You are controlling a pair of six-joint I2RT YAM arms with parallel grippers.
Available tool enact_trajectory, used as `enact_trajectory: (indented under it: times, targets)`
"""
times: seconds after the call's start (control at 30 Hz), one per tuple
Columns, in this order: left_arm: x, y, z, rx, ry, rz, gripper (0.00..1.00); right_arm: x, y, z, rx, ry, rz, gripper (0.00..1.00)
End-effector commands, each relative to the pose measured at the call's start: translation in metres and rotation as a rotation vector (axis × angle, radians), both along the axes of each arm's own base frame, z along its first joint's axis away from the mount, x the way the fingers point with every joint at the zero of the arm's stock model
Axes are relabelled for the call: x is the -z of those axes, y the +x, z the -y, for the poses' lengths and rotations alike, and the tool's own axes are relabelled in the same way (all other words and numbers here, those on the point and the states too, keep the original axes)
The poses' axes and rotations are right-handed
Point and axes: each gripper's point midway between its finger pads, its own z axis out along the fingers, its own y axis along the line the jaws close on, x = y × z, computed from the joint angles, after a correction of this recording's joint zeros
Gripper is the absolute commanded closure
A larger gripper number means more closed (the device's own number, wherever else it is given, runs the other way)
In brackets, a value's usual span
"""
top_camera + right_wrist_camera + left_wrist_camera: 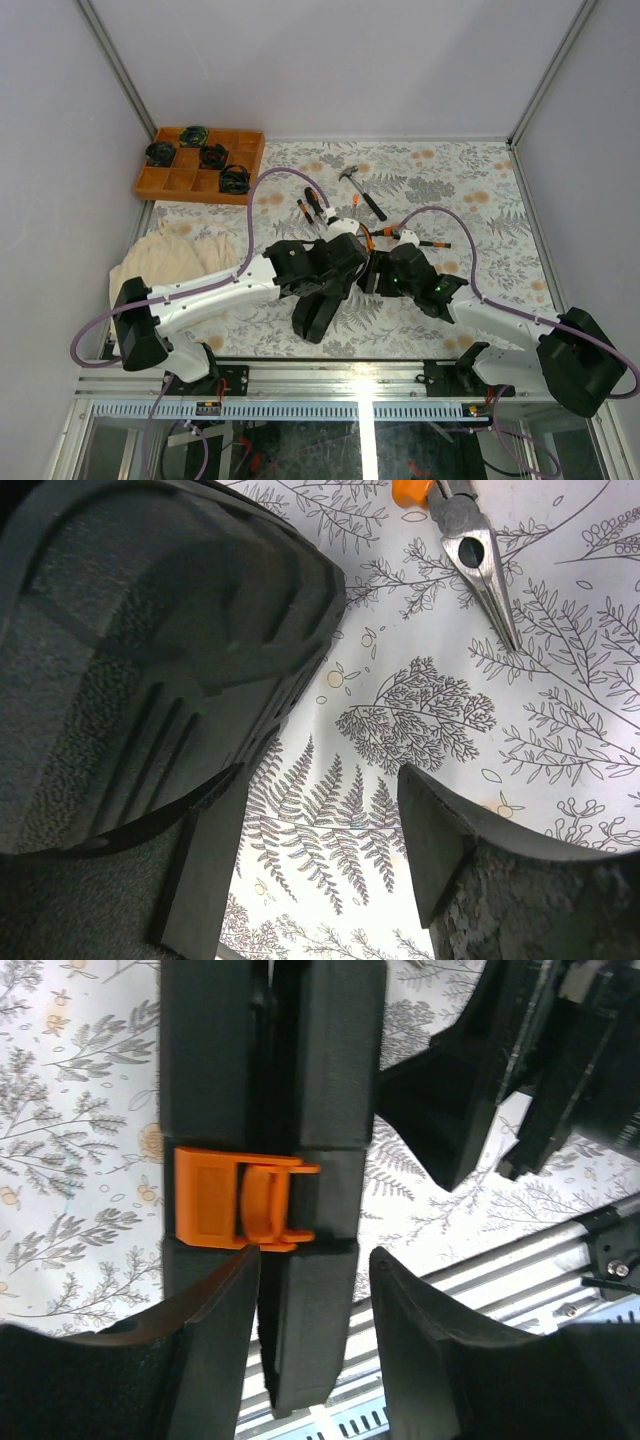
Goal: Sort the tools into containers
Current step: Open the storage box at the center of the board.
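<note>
**Both arms at the black case, jaws spread**

The left arm stretches out to the black tool case (318, 312), with its wrist bent down over the case's latch edge. The left gripper (315, 1252) has its fingers (205, 1335) parted, one over that edge, the other beside it. A sliver of patterned cloth (420, 710) shows between the case and one finger, so nothing is pinched. The right arm folds in to the other side of the case. The right gripper (320, 780) is spread wide over bare cloth, with one finger right beside the case wall; I cannot tell whether it touches.

Seen edge-on, the case's two halves lie together with only a thin dark seam between them. The orange latch (235, 1200) bridges that seam, but whether it is snapped home I cannot tell. The side facing the right wrist is textured and moulded with grooves.

The pliers (472, 545) lie near the case but apart from it. The hammer (360, 188) lies further beyond the case.
</note>
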Motion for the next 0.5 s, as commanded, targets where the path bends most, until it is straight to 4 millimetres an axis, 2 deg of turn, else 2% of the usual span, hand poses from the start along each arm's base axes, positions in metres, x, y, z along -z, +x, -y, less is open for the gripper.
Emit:
enact_trajectory:
  times: [0.0, 0.17, 0.3, 0.47]
  targets:
    - [-0.027, -0.001, 0.024, 0.029, -0.138, 0.028, 0.51, -0.001, 0.006, 0.005, 0.058, 0.003, 0.018, 0.32]
    - [-0.052, -0.001, 0.022, 0.037, -0.216, 0.079, 0.44, 0.003, 0.005, 0.013, 0.081, -0.028, 0.014, 0.32]
    - [-0.068, 0.007, 0.002, -0.018, -0.238, 0.148, 0.38, 0.003, 0.005, 0.017, 0.088, -0.04, 0.02, 0.32]
    - [-0.059, 0.017, -0.027, -0.071, -0.247, 0.144, 0.35, -0.003, 0.004, 0.017, 0.082, -0.029, 0.033, 0.32]
